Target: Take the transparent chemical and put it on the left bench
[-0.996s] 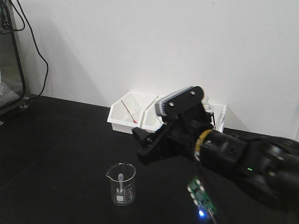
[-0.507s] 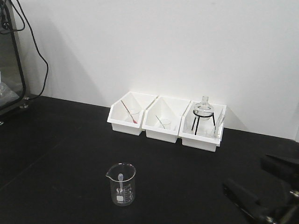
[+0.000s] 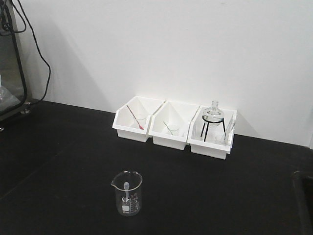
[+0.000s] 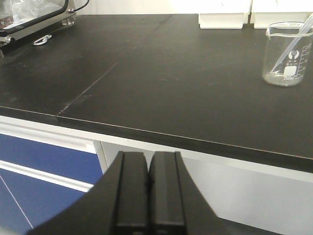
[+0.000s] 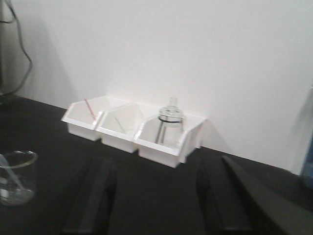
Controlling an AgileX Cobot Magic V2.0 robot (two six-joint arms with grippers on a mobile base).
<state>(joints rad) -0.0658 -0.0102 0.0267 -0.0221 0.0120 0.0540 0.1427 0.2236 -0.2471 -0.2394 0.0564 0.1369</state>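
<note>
The transparent chemical (image 3: 128,193), a small clear beaker with a white stick inside, stands upright and alone on the left bench (image 3: 58,147). In the left wrist view the beaker (image 4: 288,54) is far off at the upper right. My left gripper (image 4: 149,191) is shut with nothing in it and sits in front of the bench's front edge (image 4: 195,142). My right gripper (image 5: 156,196) hangs open over the black top, its fingers (image 5: 93,196) wide apart and holding nothing. The beaker (image 5: 14,176) lies to its left, clear of the jaws.
Three white bins (image 3: 171,125) line the white wall; the right one holds a round glass flask on a black wire stand (image 3: 213,120). Black cables (image 3: 36,54) and a dark-framed unit (image 3: 12,73) are at the far left. Blue drawer fronts (image 4: 44,161) sit under the bench.
The right arm, which stood over the bench beside the beaker a second ago, has drawn back to the right and almost left the front view. The beaker has not moved.
</note>
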